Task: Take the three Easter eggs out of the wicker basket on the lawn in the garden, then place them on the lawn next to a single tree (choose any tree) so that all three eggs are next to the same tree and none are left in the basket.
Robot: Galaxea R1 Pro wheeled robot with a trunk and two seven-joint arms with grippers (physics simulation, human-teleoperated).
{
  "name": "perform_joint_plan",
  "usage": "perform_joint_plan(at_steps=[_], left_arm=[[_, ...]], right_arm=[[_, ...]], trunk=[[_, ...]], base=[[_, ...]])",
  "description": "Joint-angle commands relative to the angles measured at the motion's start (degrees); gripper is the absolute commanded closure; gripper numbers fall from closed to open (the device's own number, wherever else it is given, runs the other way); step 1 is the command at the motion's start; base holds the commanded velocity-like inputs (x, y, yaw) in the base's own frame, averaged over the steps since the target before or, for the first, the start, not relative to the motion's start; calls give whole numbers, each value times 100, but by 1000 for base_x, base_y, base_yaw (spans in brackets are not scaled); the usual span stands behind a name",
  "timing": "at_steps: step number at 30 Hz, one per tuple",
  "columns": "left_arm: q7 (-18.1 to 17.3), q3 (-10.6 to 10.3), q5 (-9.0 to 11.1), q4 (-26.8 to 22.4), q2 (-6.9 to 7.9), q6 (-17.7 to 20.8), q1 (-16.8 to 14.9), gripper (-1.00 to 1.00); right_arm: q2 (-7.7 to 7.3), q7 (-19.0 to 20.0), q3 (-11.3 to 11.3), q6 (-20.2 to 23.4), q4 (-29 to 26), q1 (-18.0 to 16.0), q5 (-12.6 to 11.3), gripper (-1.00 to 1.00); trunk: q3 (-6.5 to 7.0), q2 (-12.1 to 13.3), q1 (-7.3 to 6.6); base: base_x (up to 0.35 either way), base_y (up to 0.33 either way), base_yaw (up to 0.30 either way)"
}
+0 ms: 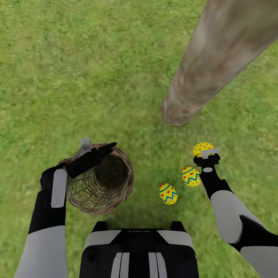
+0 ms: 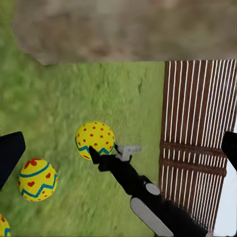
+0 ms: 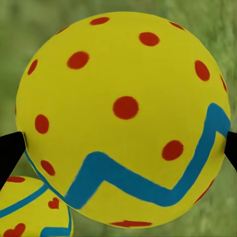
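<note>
**A garden outdoors**

Mottled green lawn [image 1: 77, 58] covers the ground. A bare grey-brown tree [image 1: 216, 58] trunk rises from it, and a brown slatted wooden fence [image 2: 197, 138] stands at the grass's edge.

Eggs by the tree, basket at my left.
My right gripper [image 1: 208, 157] sits at the dotted egg [image 1: 202, 148]; two more eggs [image 1: 191, 176] [image 1: 168, 193] lie on the lawn [image 1: 77, 77] near the trunk [image 1: 216, 58]. My left gripper [image 1: 94, 151] is open over the basket [image 1: 101, 185] rim.

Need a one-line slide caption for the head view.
Right gripper at the dotted egg near the tree trunk, two more eggs on the lawn; left gripper open over the wicker basket.
</note>
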Motion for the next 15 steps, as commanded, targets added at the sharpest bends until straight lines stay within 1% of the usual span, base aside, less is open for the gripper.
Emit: perform_joint_plan(at_steps=[1,2,3,4,5,6,7,8,10,11,13,14,15], left_arm=[[420,-189,321,1,-7,16,-31,-100],[975,-407,708,1,-8,11,-41,-100],[1772,-718,1309,1,-8,0,-51,-100],[2384,-1025,1754,1,-8,-8,-55,-100],[3111,-1396,2124,3,-8,-17,-102,-100],[3538,-1665,2273,7,-13,-20,-152,-100],[3801,-1850,2351,10,-17,-24,-170,-100],[4185,-2107,2432,16,-41,-34,-183,-100],[4553,-2334,2480,24,-102,-45,-187,-100],[4644,-2440,2578,32,-158,-53,-188,-100],[4662,-2472,2626,36,-180,-56,-189,-100],[4665,-2523,2639,32,-187,-60,-189,-100],[4667,-2689,2699,27,-187,-94,-189,-100]], right_arm=[[4,-22,-35,-19,6,-5,58,100],[4,-24,-33,-19,4,-5,58,100],[3,-25,-34,-18,5,-5,58,100],[3,-27,-34,-13,4,-5,58,100],[-3,-32,-35,6,3,-7,58,100],[-4,-33,-35,26,7,-11,58,100],[-5,-34,-35,37,8,-13,58,100],[-5,-33,-30,47,9,-14,63,100],[-5,-27,-27,49,9,-14,80,100],[-5,-26,-26,47,9,-14,93,100],[2,-18,-24,45,15,-14,100,100],[7,-10,-21,40,16,-14,102,100],[10,11,-18,42,16,-14,107,100]], trunk=[[-2,-2,0],[-2,-2,0],[-2,-2,0],[-2,-2,0],[-2,-2,0],[-2,-2,0],[-2,-2,0],[-2,-2,0],[-2,-2,0],[-2,-2,0],[-2,-2,0],[-2,-2,0],[-2,-2,0]], base=[[0,0,0],[0,0,0],[0,0,0],[0,0,0],[0,0,0],[0,0,0],[0,0,0],[0,0,0],[0,0,0],[0,0,0],[0,0,0],[0,0,0],[0,0,0]])
